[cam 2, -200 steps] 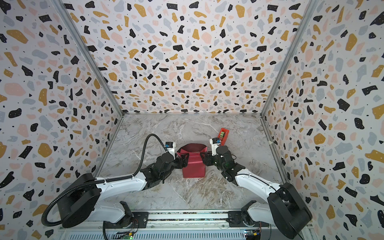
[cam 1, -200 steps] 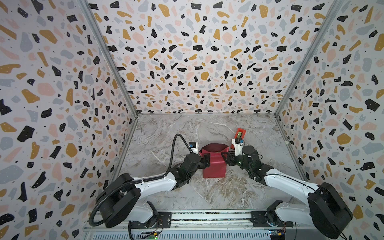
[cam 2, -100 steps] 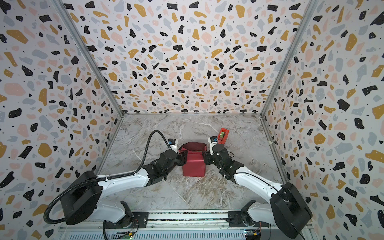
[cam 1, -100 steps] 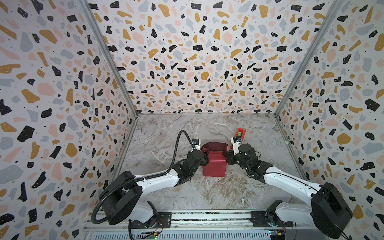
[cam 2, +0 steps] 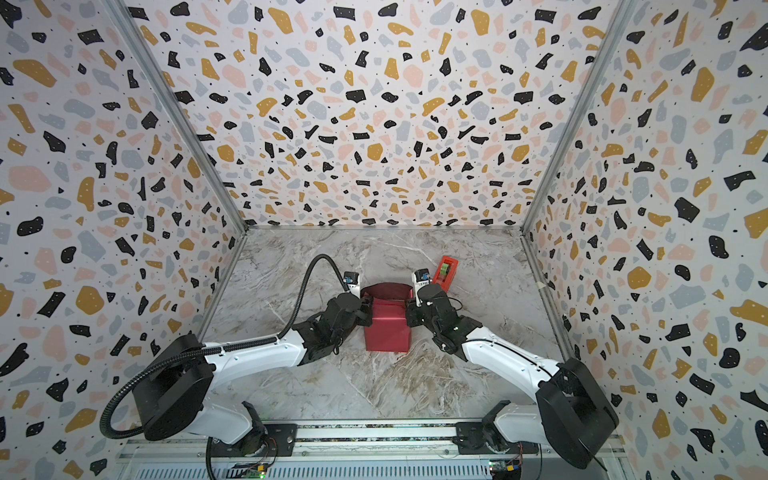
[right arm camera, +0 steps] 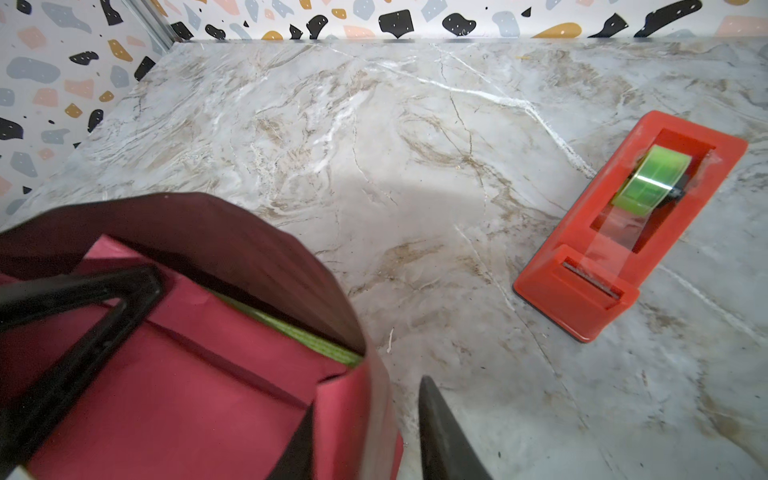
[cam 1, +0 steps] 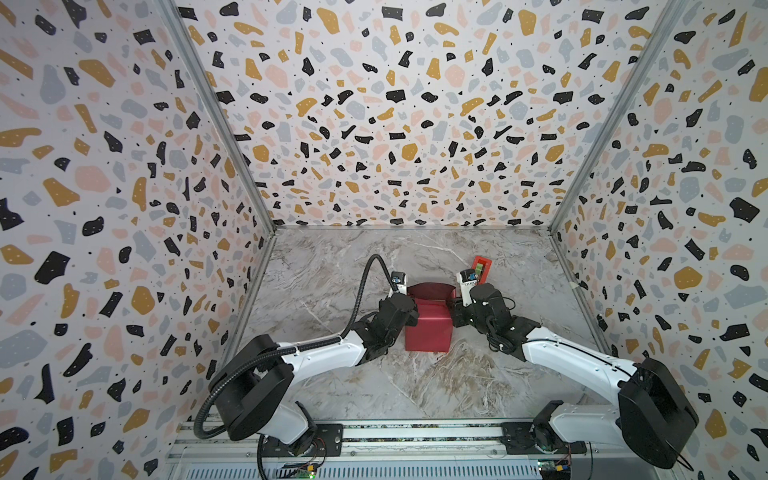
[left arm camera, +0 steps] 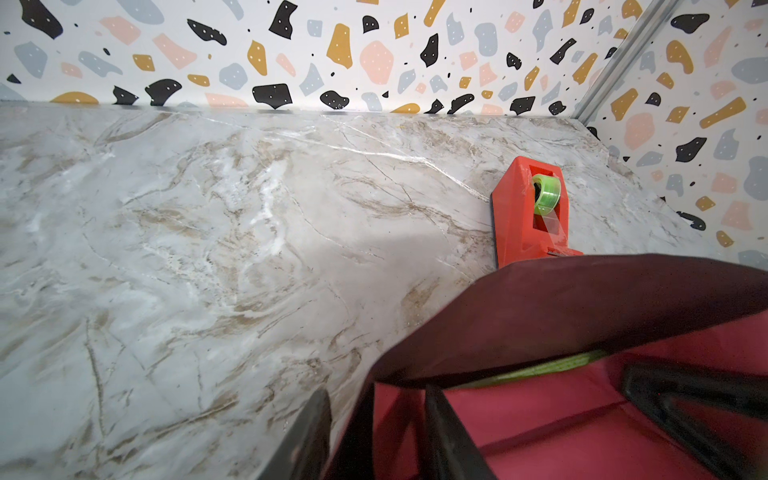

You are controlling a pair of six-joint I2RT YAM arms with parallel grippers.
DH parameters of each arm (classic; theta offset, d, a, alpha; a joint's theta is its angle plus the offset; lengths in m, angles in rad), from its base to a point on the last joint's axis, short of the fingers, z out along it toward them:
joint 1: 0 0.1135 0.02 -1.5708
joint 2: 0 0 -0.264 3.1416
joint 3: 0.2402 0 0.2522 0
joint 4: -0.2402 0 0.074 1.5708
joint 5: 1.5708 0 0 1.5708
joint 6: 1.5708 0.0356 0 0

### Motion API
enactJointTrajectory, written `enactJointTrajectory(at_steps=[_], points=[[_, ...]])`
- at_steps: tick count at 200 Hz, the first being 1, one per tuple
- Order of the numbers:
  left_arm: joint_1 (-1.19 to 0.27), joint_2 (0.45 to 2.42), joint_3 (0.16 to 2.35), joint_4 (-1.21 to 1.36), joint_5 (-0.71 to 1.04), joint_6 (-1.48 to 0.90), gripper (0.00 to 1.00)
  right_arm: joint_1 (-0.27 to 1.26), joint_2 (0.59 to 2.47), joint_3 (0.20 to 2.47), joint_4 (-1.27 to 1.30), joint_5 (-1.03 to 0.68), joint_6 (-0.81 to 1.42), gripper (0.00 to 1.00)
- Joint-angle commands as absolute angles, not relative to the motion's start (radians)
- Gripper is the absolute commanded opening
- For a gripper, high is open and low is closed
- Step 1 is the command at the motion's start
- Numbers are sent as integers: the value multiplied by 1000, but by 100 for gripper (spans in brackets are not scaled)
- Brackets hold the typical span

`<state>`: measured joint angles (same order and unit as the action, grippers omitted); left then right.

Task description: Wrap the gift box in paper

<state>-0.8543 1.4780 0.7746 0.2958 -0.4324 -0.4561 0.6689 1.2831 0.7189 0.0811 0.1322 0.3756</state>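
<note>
Two grippers at the middle of both top views, low on the marble tabletop (cam 1: 332, 270), one at each side of the paper (cam 1: 428, 332). Folded crimson over the top and near face, with the far flap standing up in a dark maroon arc. Beneath that arc, only a thin green sliver of the gift box (right arm camera: 291, 330). At the left edge, the left gripper (left arm camera: 376, 415), fingers part-way apart astride the side fold, one outside, one over the top; impossible to tell whether pinching. At the right edge, the right gripper (right arm camera: 365, 403), likewise astride the fold with a narrow gap; grip equally unclear. Just behind and to the right, not touching, a red-orange tape dispenser (cam 2: 442, 277) with a green roll.
</note>
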Motion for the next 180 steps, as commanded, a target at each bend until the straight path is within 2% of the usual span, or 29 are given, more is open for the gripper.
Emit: enactJointTrajectory(at_steps=[1, 46, 102, 151, 168, 180], points=[[-853, 1489, 804, 275, -471, -422, 35, 671, 1289, 749, 9, 179, 364, 32], [-853, 1509, 826, 275, -474, -404, 32, 677, 1292, 733, 17, 171, 371, 31], [-855, 1528, 834, 282, -456, -410, 14, 677, 1287, 750, 14, 163, 368, 32], [-860, 1538, 825, 292, -449, -423, 8, 677, 1301, 819, -10, 178, 383, 41], [-860, 1541, 824, 295, -448, -427, 5, 676, 1313, 841, -27, 191, 390, 41], [-860, 1541, 825, 295, -443, -428, 3, 676, 1324, 847, -32, 193, 395, 37]])
